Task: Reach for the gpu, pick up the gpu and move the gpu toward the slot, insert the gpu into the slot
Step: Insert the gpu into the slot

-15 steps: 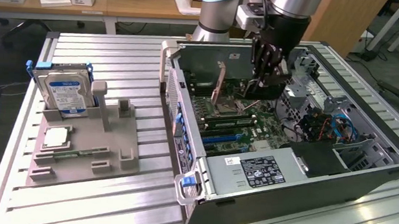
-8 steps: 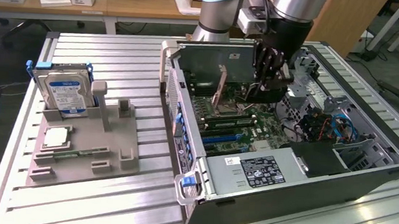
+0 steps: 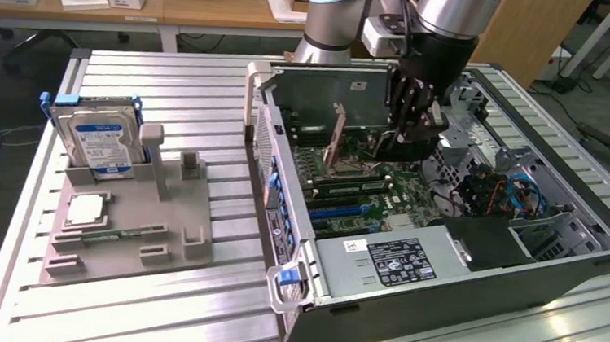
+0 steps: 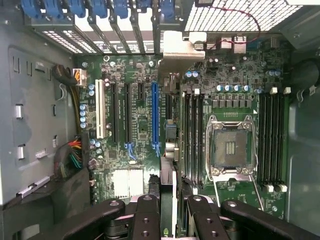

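The gpu [image 4: 168, 195] stands on edge above the motherboard [image 4: 140, 125] inside the case [image 3: 469, 306].

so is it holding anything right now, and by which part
Yes, the gpu. The gripper pinches it by its upper long edge, near the end away from the metal bracket, with the card on edge over the motherboard.

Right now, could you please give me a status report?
Pincer shut on gpu. It hangs edge-on above motherboard, not seated. Nothing seen blocking.
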